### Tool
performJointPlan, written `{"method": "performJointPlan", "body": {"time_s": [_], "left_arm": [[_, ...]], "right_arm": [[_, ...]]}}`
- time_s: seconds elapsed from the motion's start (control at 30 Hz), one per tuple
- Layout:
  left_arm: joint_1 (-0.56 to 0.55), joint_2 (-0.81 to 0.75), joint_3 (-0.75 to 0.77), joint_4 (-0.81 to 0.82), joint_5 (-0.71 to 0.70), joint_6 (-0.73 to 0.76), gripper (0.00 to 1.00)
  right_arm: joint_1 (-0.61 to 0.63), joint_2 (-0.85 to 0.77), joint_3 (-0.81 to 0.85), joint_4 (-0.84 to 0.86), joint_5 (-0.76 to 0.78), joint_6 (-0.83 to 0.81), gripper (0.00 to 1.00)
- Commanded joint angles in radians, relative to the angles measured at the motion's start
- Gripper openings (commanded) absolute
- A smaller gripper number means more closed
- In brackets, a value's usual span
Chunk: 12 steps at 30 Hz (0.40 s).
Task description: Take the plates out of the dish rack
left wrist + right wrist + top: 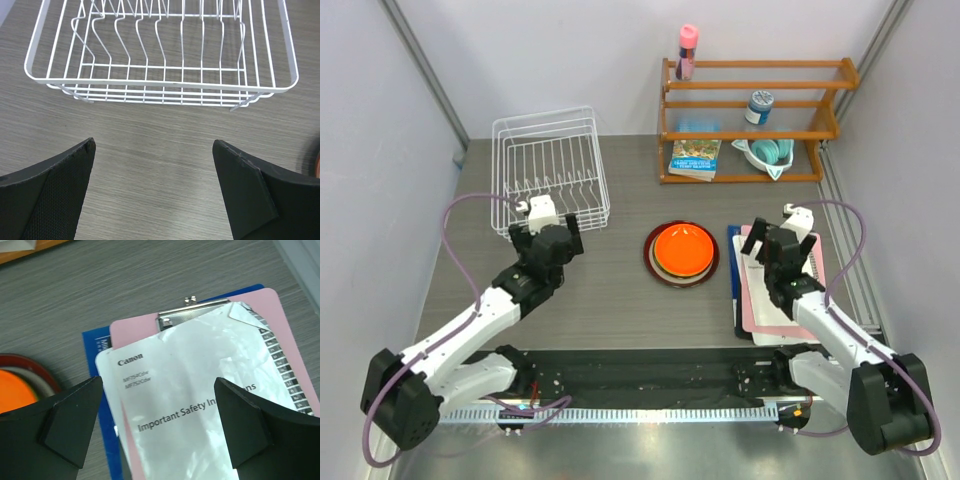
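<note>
The white wire dish rack [550, 165] stands at the back left with no plates between its prongs [160, 55]. The plates sit stacked mid-table: an orange plate [682, 248] on top, a dark red rim [650, 252] round the stack. Their edge shows at the left of the right wrist view, plates [17, 385]. My left gripper [546, 232] hovers open just in front of the rack, nothing between its fingers [154, 165]. Open too, my right gripper [782, 248] hangs above the clipboard [210, 390], to the right of the stack.
A pink clipboard with a white Canon leaflet [775, 290] lies on a blue folder [100, 347] at the right. At the back right stands an orange wooden shelf [750, 120] with a teal dish [767, 152], a book [695, 158], a jar and a pink bottle.
</note>
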Motion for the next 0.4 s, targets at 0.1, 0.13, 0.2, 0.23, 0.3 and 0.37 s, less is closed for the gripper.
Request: {"method": "performJointPlan", "body": {"time_s": [0.1, 0.13, 0.2, 0.23, 0.3, 0.37], "left_arm": [[0.002, -0.110, -0.059, 0.088, -0.045, 0.044, 0.99], [0.002, -0.121, -0.064, 0.091, -0.050, 0.050, 0.99], [0.002, -0.127, -0.069, 0.091, -0.059, 0.058, 1.00], [0.002, -0.132, -0.067, 0.085, -0.064, 0.057, 0.99], [0.002, -0.136, -0.067, 0.085, -0.064, 0.057, 1.00], [0.002, -0.138, -0.066, 0.088, -0.048, 0.066, 0.99]], "right_arm": [[0.003, 0.031, -0.084, 0.266, 0.231, -0.085, 1.00], [0.005, 0.025, -0.068, 0.233, 0.233, -0.091, 1.00], [0.006, -0.008, -0.053, 0.199, 0.251, -0.068, 0.99], [0.006, -0.019, -0.068, 0.226, 0.264, -0.068, 1.00], [0.006, -0.039, -0.090, 0.261, 0.274, -0.082, 1.00], [0.008, -0.056, -0.102, 0.266, 0.304, -0.076, 1.00]]}}
